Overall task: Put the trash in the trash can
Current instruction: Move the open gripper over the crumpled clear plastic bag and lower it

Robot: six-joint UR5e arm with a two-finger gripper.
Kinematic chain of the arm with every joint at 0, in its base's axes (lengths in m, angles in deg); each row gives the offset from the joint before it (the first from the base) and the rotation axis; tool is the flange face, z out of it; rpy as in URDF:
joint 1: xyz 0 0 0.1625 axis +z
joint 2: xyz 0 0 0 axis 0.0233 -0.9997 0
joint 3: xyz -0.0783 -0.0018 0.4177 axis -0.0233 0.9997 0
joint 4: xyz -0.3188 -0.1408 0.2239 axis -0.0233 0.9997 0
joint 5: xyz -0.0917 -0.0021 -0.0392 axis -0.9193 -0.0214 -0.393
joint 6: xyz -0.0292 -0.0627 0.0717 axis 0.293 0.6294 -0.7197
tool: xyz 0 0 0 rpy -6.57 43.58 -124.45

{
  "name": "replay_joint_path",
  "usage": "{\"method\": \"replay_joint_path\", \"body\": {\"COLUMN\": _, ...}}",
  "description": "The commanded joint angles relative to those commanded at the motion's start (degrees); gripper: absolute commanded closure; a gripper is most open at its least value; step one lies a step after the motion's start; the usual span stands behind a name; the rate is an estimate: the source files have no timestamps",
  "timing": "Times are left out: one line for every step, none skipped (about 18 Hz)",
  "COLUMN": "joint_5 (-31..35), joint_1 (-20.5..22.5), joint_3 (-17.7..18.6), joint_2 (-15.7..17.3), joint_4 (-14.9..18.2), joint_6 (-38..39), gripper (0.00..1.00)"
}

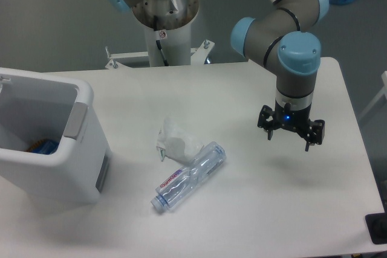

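White wad point(176, 141) and clear bottle point(190, 175) touching on table point(242, 209), bin point(45, 140) at left, gripper point(289, 138) held above table, jaws spread, nothing grasped.

Table point(242, 89): smooth matt white top, laminate look. Bin point(72, 167): white moulded plastic, slight sheen, with a grey plastic panel point(74, 120) at the rim. Bottle point(190, 175): clear thin plastic, ribbed and glossy, printed label. Wad point(176, 142): crumpled white sheet, paper or thin plastic, can't tell which, dull finish. Arm point(284, 34): smooth grey metal-look tubes, satin, with light blue plastic joint caps. Gripper point(291, 135): black, matt, hard plastic or coated metal.
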Motion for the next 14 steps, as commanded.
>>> {"method": "replay_joint_path", "body": {"joint_5": 0.35, "joint_1": -0.09, "joint_3": 1.05, "joint_2": 0.18, "joint_4": 0.0, "joint_6": 0.0, "gripper": 0.0}}
{"method": "replay_joint_path", "body": {"joint_5": 0.44, "joint_1": -0.17, "joint_3": 1.93, "joint_2": 0.7, "joint_4": 0.0, "joint_6": -0.09, "gripper": 0.0}}
{"method": "replay_joint_path", "body": {"joint_5": 0.36, "joint_1": -0.52, "joint_3": 2.2, "joint_2": 0.97, "joint_4": 0.0, "joint_6": -0.09, "gripper": 0.0}}
{"method": "replay_joint_path", "body": {"joint_5": 0.36, "joint_1": -1.48, "joint_3": 2.21, "joint_2": 0.97, "joint_4": -0.09, "joint_6": 0.0, "gripper": 0.0}}
{"method": "replay_joint_path", "body": {"joint_5": 0.36, "joint_1": -2.02, "joint_3": 2.21, "joint_2": 0.97, "joint_4": -0.09, "joint_6": -0.09, "gripper": 0.0}}
{"method": "replay_joint_path", "body": {"joint_5": 0.36, "joint_1": -2.28, "joint_3": 2.29, "joint_2": 0.88, "joint_4": -0.09, "joint_6": -0.17, "gripper": 0.0}}
{"method": "replay_joint_path", "body": {"joint_5": 0.36, "joint_1": -2.63, "joint_3": 2.29, "joint_2": 0.79, "joint_4": -0.09, "joint_6": -0.09, "gripper": 0.0}}
{"method": "replay_joint_path", "body": {"joint_5": 0.44, "joint_1": -3.51, "joint_3": 2.29, "joint_2": 0.88, "joint_4": 0.0, "joint_6": 0.17, "gripper": 0.0}}
{"method": "replay_joint_path", "body": {"joint_5": 0.44, "joint_1": -4.3, "joint_3": 2.38, "joint_2": 1.06, "joint_4": 0.17, "joint_6": 0.87, "gripper": 0.0}}
{"method": "replay_joint_path", "body": {"joint_5": 0.44, "joint_1": -4.74, "joint_3": 2.99, "joint_2": 1.49, "joint_4": 0.18, "joint_6": 1.92, "gripper": 0.0}}
{"method": "replay_joint_path", "body": {"joint_5": 0.44, "joint_1": -5.27, "joint_3": 3.95, "joint_2": 1.76, "joint_4": 0.18, "joint_6": 3.33, "gripper": 0.0}}
{"method": "replay_joint_path", "body": {"joint_5": 0.53, "joint_1": -5.71, "joint_3": 4.66, "joint_2": 1.93, "joint_4": 0.18, "joint_6": 5.17, "gripper": 0.0}}
{"method": "replay_joint_path", "body": {"joint_5": 0.36, "joint_1": -6.23, "joint_3": 5.45, "joint_2": 2.2, "joint_4": 0.18, "joint_6": 6.93, "gripper": 0.0}}
{"method": "replay_joint_path", "body": {"joint_5": 0.09, "joint_1": -7.02, "joint_3": 6.76, "joint_2": 2.9, "joint_4": 0.09, "joint_6": 8.16, "gripper": 0.0}}
